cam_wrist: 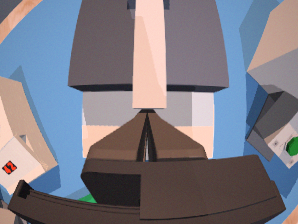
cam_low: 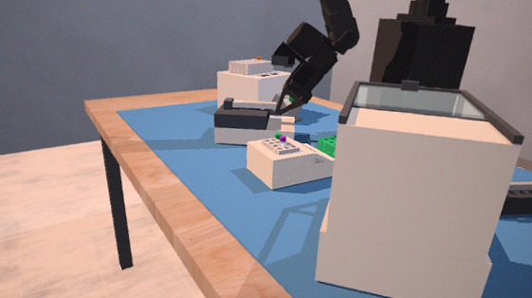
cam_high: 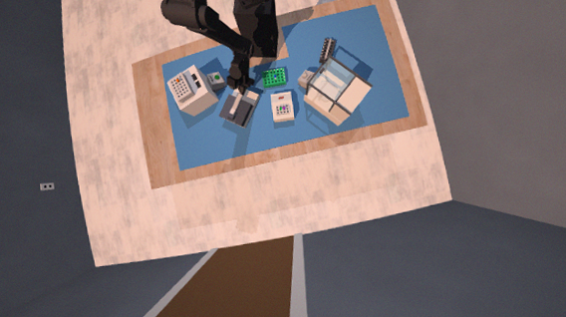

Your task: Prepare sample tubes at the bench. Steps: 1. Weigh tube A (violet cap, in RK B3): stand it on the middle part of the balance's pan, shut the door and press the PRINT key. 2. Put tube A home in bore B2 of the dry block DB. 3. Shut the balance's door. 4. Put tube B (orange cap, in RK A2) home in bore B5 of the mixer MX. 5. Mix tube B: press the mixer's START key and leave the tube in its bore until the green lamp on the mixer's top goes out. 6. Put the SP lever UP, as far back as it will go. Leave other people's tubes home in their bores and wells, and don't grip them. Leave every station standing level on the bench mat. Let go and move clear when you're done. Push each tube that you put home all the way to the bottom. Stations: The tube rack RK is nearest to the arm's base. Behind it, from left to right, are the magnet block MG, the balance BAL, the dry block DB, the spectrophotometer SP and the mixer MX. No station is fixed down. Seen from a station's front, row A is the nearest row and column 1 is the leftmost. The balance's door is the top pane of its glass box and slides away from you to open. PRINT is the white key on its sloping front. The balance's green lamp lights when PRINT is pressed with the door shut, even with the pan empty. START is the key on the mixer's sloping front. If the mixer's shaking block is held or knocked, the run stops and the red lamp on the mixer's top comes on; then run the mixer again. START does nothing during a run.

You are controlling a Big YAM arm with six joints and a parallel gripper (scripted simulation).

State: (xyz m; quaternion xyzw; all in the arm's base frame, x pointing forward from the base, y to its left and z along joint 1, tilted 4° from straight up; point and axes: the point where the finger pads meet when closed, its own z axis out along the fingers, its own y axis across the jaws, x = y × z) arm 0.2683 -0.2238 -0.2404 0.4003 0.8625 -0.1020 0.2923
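The spectrophotometer SP [cam_high: 240,108] is a dark block on a pale base, also in the side view [cam_low: 249,121]. Its pale lever [cam_wrist: 149,43] lies along the middle of the dark top. My gripper [cam_wrist: 147,113] [cam_low: 282,109] is shut and empty, with the fingertips at the lever's near end, over SP's front edge. The violet-capped tube A [cam_low: 283,138] stands in the dry block DB [cam_high: 282,107]. The orange-capped tube B [cam_high: 176,79] stands in the mixer MX [cam_high: 193,88]. The balance BAL [cam_low: 415,194] has its glass top pane over the box.
The mixer's sloping front with its green key [cam_wrist: 290,144] is just right of SP. The green rack RK [cam_high: 275,80] sits beside my arm. The dark magnet block MG [cam_high: 327,48] lies beyond the balance. DB's corner [cam_wrist: 13,143] is left of SP.
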